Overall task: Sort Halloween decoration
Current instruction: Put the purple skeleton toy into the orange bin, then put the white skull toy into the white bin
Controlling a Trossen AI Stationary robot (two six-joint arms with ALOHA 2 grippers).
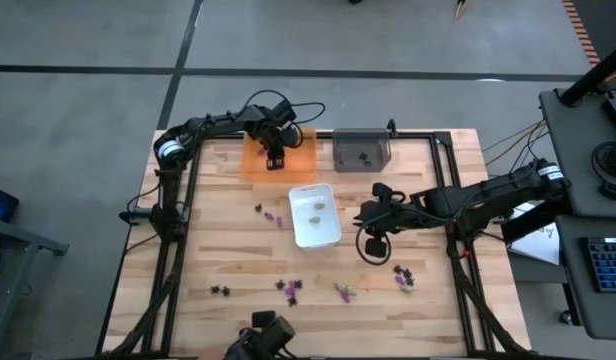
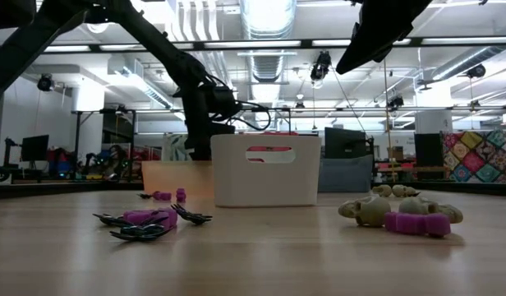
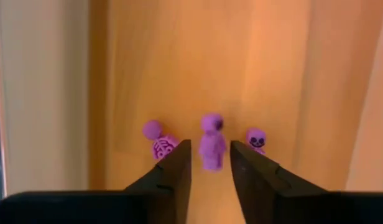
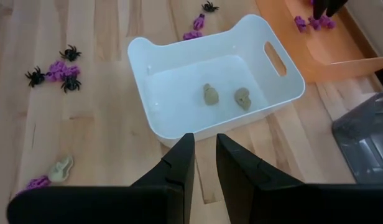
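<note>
My left gripper [image 3: 210, 152] hangs open over the orange tray [image 1: 250, 158] at the table's far side, pointing down. A purple skeleton piece [image 3: 211, 144] shows in the gap just past its fingertips with space on both sides, and two more purple pieces [image 3: 158, 140] [image 3: 255, 138] lie beside it on the tray floor. My right gripper [image 4: 205, 142] [image 1: 362, 213] hovers by the right side of the white tray [image 4: 179, 118], its fingers a narrow gap apart and holding nothing. Two pale beige pieces [image 4: 210, 94] [image 4: 242, 98] lie in that tray.
The grey tray [image 1: 361, 150], with black pieces in it, stands right of the orange tray. Loose purple, black and beige pieces lie near the table's front edge [image 1: 291, 289] [image 1: 403, 278] [image 1: 220, 290] and left of the white tray [image 1: 260, 209]. A dark metal frame [image 1: 443, 165] borders the table.
</note>
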